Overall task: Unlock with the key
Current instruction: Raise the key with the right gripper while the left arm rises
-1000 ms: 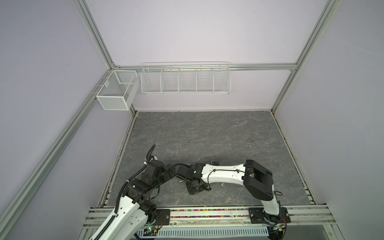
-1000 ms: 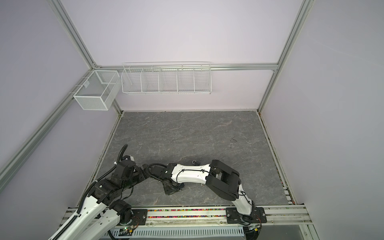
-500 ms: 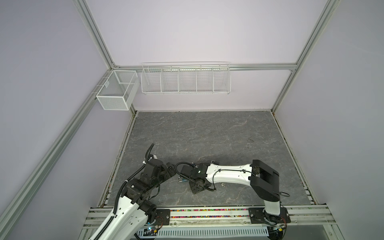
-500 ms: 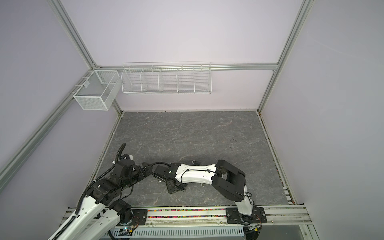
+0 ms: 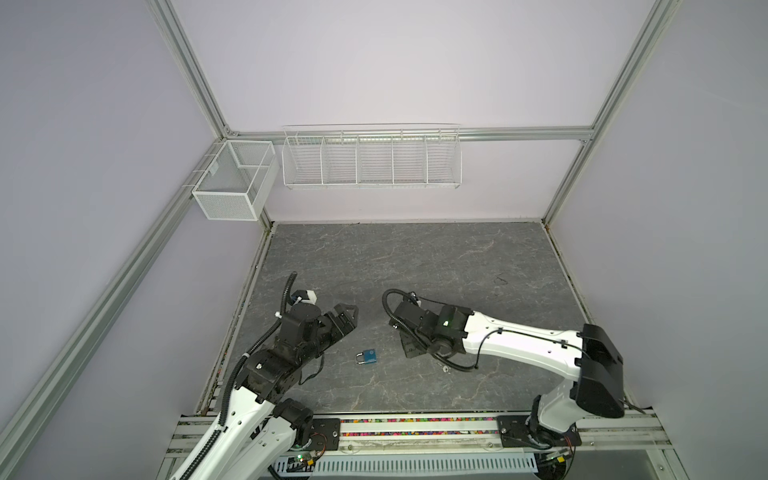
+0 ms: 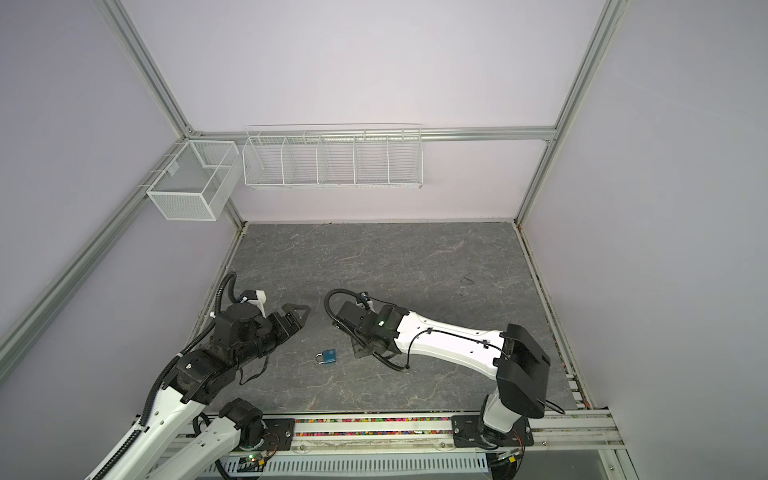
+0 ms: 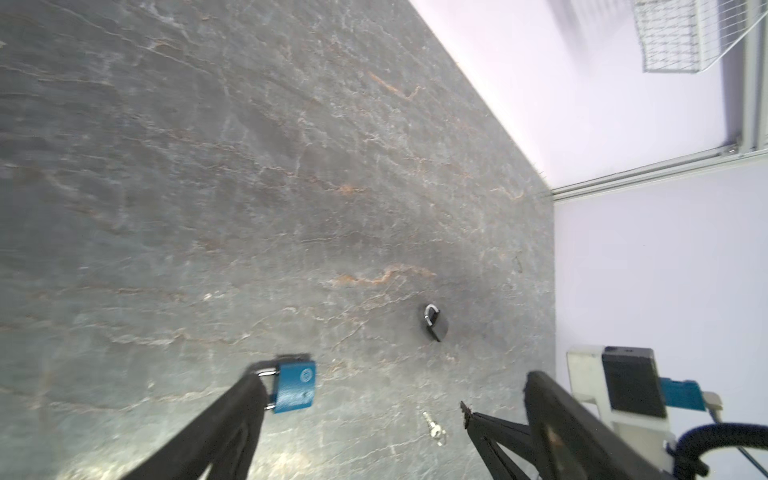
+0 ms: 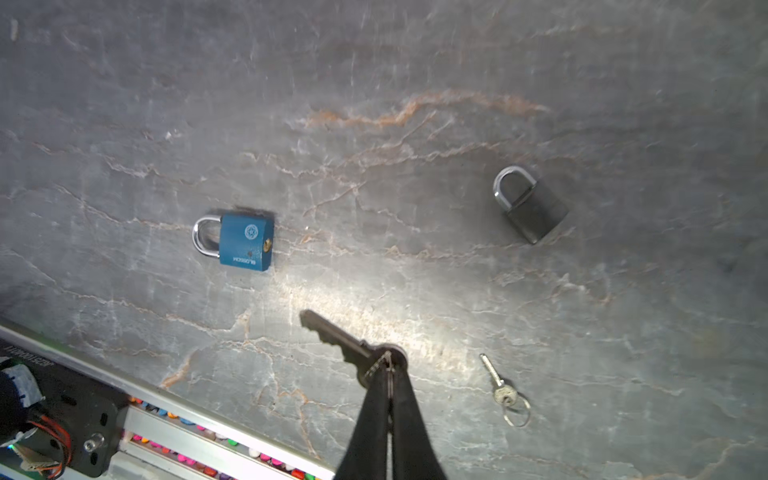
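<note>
A dark key (image 8: 332, 334) juts from my right gripper (image 8: 388, 359), which is shut on its head above the table. The blue padlock (image 8: 245, 243) lies flat with its shackle closed, a short way beyond the key's tip. Both top views show this padlock (image 5: 368, 356) (image 6: 327, 356) between the two grippers. My left gripper (image 5: 349, 318) (image 6: 299, 316) hangs open to the padlock's left and holds nothing. In the left wrist view, one of its fingers (image 7: 232, 415) hides part of the blue padlock (image 7: 293, 388).
A black padlock (image 8: 530, 208) (image 7: 434, 324) lies closed to the right of the blue one. A small silver key on a ring (image 8: 500, 386) (image 7: 434, 428) rests on the table near the right gripper. Wire baskets (image 5: 372, 156) hang on the back wall.
The right arm has drawn back to the right and the two grippers have moved apart, so the blue padlock now shows between them. The left gripper has shifted slightly toward the back.
</note>
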Controlling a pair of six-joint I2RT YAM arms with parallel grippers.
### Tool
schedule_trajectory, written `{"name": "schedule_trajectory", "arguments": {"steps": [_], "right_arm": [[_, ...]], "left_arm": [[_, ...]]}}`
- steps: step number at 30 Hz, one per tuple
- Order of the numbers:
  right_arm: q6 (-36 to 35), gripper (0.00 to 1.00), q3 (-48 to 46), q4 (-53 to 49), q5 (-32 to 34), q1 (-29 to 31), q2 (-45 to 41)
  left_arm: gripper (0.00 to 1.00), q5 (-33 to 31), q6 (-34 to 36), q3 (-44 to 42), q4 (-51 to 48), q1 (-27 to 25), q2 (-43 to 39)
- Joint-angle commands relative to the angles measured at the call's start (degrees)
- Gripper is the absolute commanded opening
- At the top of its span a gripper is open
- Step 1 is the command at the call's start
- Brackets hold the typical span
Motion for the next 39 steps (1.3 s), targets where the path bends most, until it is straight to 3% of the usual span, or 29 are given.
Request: {"name": "schedule_trajectory", "arguments": {"steps": [1, 8, 15, 18, 23, 26, 32, 34, 39], "right_arm": [[-5.15, 0.06, -1.56, 1.72, 2.85, -2.79, -4.16], [-9.7, 0.07, -4.42, 10.0, 2.37, -9.05, -12.79], [-10.58, 0.07, -4.7, 16.18, -0.05, -13.05, -18.13], [-10.53, 0.07, -1.52, 12.4, 2.87, -13.58, -17.02], [-10.78, 0.07, -1.28, 14.13, 0.35, -13.62, -17.1], [-10.99, 0.07, -0.92, 14.61, -1.64, -13.62, -17.34], [-11.08, 0.07, -0.65, 14.03, -2.24, -13.71, -18.54], [-11.19, 0.07, -0.59, 14.35, -1.83, -13.71, -19.04], [-11.5, 0.07, 0.55, 14.03, -2.36, -13.66, -18.41]], "left_arm": [[0.95, 4.53, -3.17, 1.43, 11.55, -0.32, 3.47], [0.93, 9.06, -2.2, 3.46, 29.64, -3.14, 14.0], [0.83, 12.99, -3.15, 4.17, 44.97, -5.05, 20.25], [0.81, 12.74, 0.45, 7.35, 44.94, -7.54, 22.43], [0.72, 11.77, 5.11, 8.69, 48.95, -10.06, 25.04], [0.63, 14.17, 6.12, 9.9, 50.32, -10.36, 27.38], [0.57, 16.14, 7.21, 11.25, 49.22, -11.32, 30.77], [0.5, 17.4, 7.59, 11.82, 49.22, -11.79, 31.81], [0.44, 18.45, 8.54, 12.59, 49.53, -13.09, 33.25]]}}
